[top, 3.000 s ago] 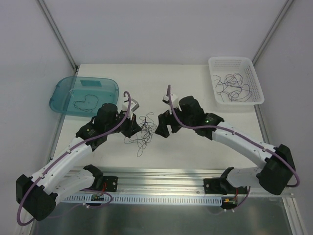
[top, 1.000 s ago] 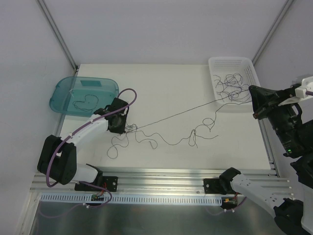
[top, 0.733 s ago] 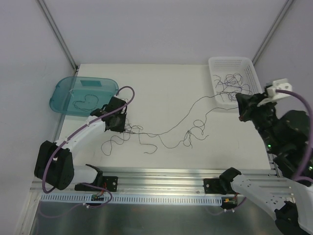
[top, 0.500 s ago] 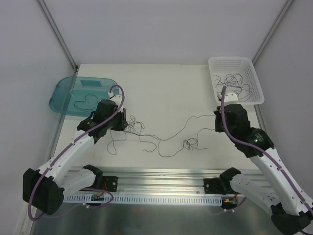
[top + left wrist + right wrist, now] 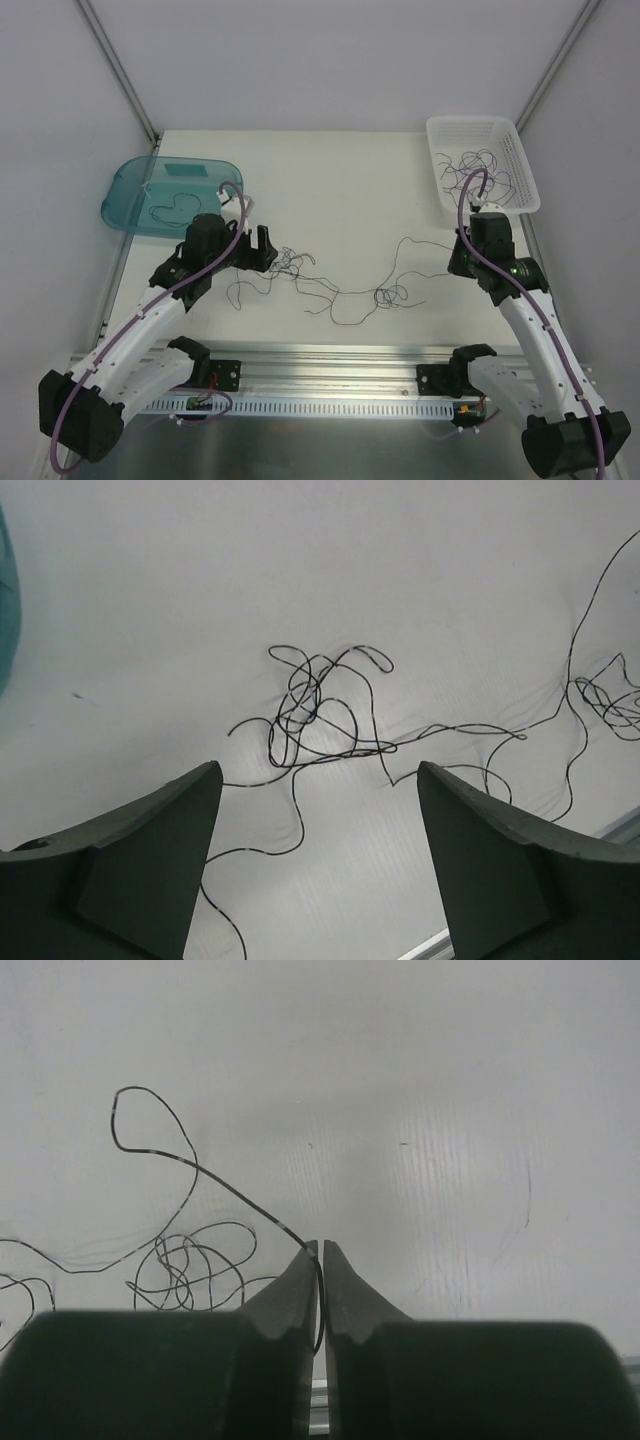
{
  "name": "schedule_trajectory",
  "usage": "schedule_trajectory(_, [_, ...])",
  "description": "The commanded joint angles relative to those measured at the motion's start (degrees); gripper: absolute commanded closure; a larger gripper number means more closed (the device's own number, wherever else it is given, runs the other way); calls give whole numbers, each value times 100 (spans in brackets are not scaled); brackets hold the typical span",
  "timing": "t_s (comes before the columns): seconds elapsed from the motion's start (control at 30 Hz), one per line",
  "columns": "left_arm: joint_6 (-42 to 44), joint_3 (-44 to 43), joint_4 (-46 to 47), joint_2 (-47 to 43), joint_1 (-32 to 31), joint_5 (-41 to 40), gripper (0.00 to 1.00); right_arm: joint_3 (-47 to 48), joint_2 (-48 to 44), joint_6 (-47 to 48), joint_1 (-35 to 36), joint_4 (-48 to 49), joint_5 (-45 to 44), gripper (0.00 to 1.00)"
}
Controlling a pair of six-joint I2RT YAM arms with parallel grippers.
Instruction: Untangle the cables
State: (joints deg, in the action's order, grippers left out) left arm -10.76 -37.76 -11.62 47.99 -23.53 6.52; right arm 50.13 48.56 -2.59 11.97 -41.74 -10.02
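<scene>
Cables point(image 5: 320, 720) lie as a loose knot on the table point(image 5: 300, 560) just ahead of the left claw point(image 5: 318, 870), which gapes wide and holds nothing. The right claw point(image 5: 320, 1275) is pinched almost closed on one strand that loops away to its left toward a small coil. Farther out, a teal tray point(image 5: 120, 192) beyond the left claw and a white basket point(image 5: 470, 122) beyond the right each hold more strands.
</scene>
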Motion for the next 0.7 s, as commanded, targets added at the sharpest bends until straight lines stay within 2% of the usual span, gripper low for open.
schedule_trajectory(0.0, [171, -170, 2, 456, 33, 402, 20, -126, 75, -119, -28, 279, 439, 91])
schedule_trajectory(0.1, [58, -249, -191, 843, 33, 262, 20, -249, 84, -93, -28, 403, 667, 81])
schedule_trajectory(0.13, [-65, -267, -261, 948, 33, 183, 20, -267, 127, -75, -36, 429, 851, 66])
schedule_trajectory(0.17, [-127, -285, -384, 1045, 33, 156, 20, -249, 163, -58, -28, 438, 940, 59])
schedule_trajectory(0.2, [-302, -328, -455, 1203, 33, 26, 20, -249, 198, 30, -10, 464, 1115, 46])
schedule_trajectory(0.33, [-1021, -303, -684, 1266, -3, -370, 20, -118, 242, 224, 296, 587, 1801, 28])
schedule_trajectory(0.43, [-1769, -48, -719, 1073, 6, -817, 17, 67, 443, 496, 981, 719, 1854, 20])
schedule_trajectory(0.53, [-2394, 207, -780, 923, -2, -1083, 15, 181, 786, 593, 1720, 1096, 2126, 19])
schedule_trajectory(0.67, [-2913, 418, -912, 774, 6, -1328, 14, 348, 1768, 698, 2624, 1710, 2338, 19])
